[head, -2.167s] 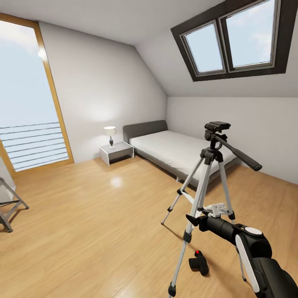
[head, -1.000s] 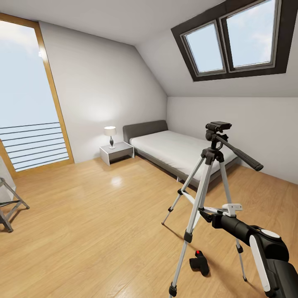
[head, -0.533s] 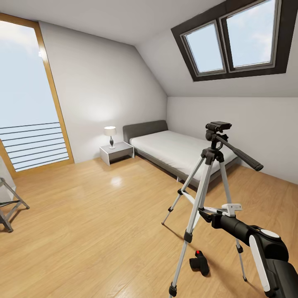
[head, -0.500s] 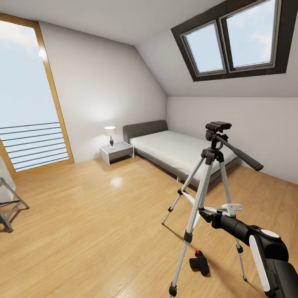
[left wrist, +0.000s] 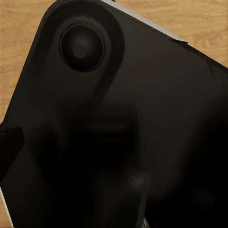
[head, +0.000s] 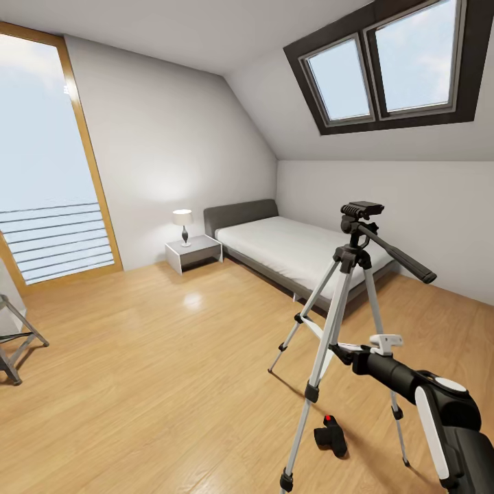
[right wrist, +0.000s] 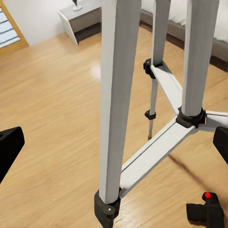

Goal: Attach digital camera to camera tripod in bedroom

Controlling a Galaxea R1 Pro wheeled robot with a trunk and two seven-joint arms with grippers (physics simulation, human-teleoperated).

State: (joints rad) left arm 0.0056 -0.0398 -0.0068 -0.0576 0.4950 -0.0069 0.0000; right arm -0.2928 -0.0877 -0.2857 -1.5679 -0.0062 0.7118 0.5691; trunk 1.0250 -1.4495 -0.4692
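Lettering there is none to read on anything here. Tripod (head: 341,322) stands on the light wood floor (head: 151,370), silver tube legs spread, black joints and feet, a black head on top with a long pan handle slanting down toward the right. Camera (head: 331,437), small and black with a red button on top, lies on the floor between the tripod's legs, near the front one, apart from the head above it. Right claw (head: 342,354) reaches in at mid-height just beside the tripod's front leg; in the right wrist view its two black fingertips (right wrist: 10,147) sit wide apart at the edges with the silver legs and flat braces between and beyond them, gripping nothing, and the camera (right wrist: 206,211) shows low on the floor. The black and white right arm (head: 439,418) comes in from the lower right corner. Left wrist view is blocked by a smooth dark rounded casing with a strip of wood floor behind; how the left claw stands I cannot tell. Behind the tripod: a white bed (head: 295,250) in a grey frame, a white nightstand (head: 193,252) with a small lamp (head: 182,225), a dark-framed skylight (head: 387,65), a tall wood-framed window (head: 48,165), and a folding chair (head: 15,339) at the left edge.
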